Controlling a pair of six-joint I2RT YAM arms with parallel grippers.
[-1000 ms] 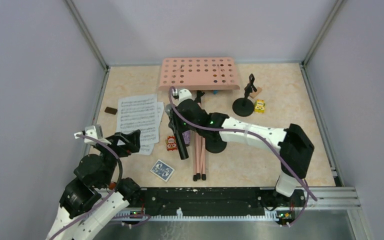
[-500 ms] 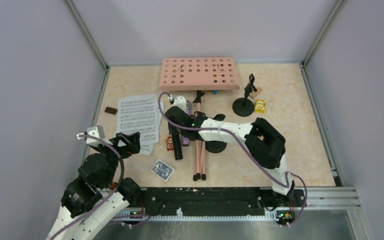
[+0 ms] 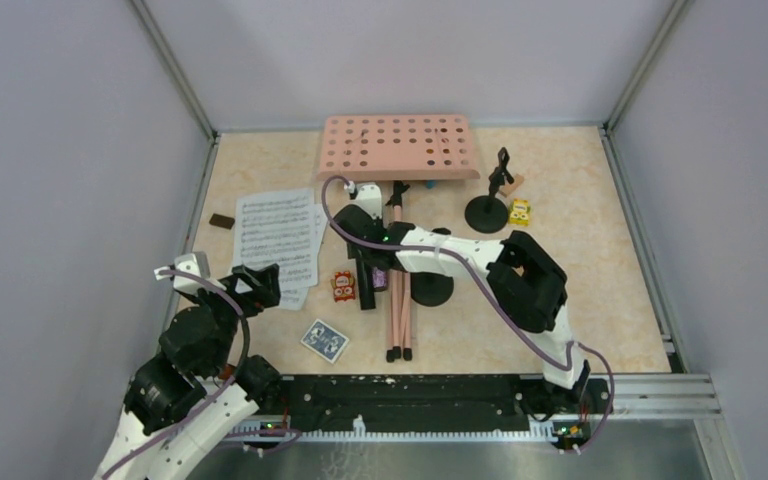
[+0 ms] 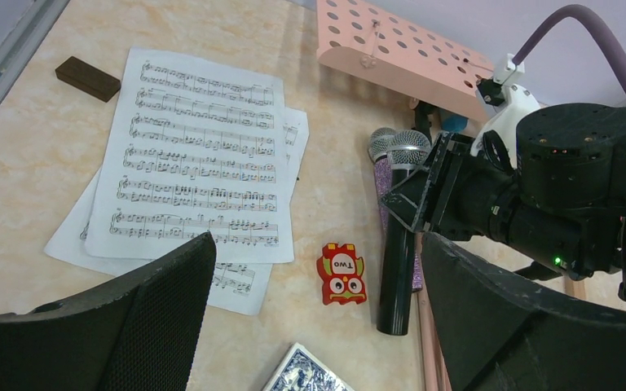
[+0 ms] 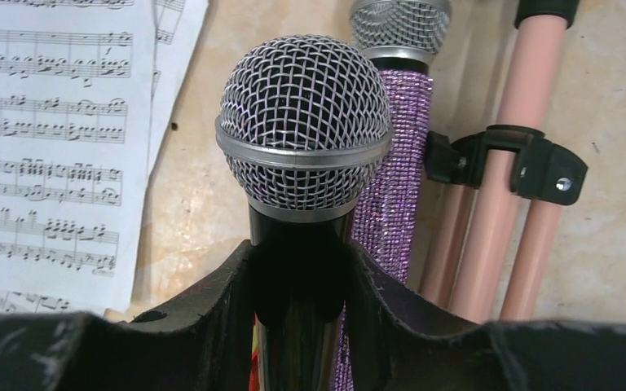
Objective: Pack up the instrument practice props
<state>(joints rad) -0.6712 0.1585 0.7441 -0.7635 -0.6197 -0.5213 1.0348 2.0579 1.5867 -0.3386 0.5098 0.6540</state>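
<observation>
Salmon-pink music rack [image 3: 400, 146] is sitting beyond the right gripper [image 5: 297, 273], sheet-music pages [image 4: 200, 155] lying to its left. That gripper is clamping the black microphone [image 5: 303, 122] just under its head. The purple-glitter microphone [image 5: 391, 163] is lying right alongside, so a lift could be dragging it along. Left gripper [image 4: 318, 244] is hanging wide open.

Bright, even light; soft shadows

The right arm [image 3: 460, 255] lies across the middle of the table [image 3: 600, 240]. It closes off the way over the tripod legs [image 3: 400, 320] and the purple microphone [image 5: 387, 187], which is just beside the black microphone [image 4: 397, 269]. An owl toy [image 4: 341, 274] sits in the gap between the black microphone and the sheet music [image 4: 204, 163]. Bare room runs down the right side, past the mic holder [image 3: 487, 210].
</observation>
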